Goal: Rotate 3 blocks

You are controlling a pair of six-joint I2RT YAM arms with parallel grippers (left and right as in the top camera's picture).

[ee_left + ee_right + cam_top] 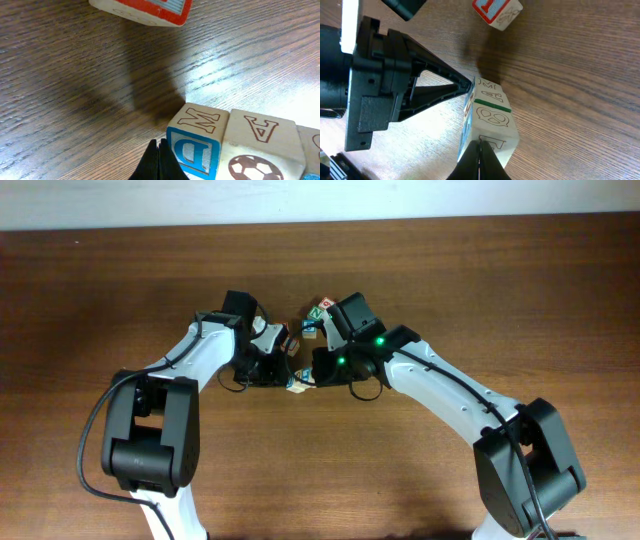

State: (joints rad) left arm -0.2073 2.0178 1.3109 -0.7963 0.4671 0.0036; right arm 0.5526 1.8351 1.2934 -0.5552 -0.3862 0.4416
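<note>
Three pale wooden blocks lie in a tight row (300, 383) between my two grippers. In the left wrist view the end block (197, 145) shows a blue "D" on its side and an "M" on top. Beside it is a block (260, 150) with a brown football picture and an "A" on top, and the third block (312, 150) is cut off by the frame edge. My left gripper (159, 147) is shut, its tips against the D block's side. My right gripper (480, 145) is shut, its tips against the row's other end block (492, 125).
A red-printed cube (150, 10) lies a short way beyond the row, also seen as the red cube (497, 12). More lettered cubes (318, 312) sit behind the right wrist. Brown wooden table (520, 270) stretches all round.
</note>
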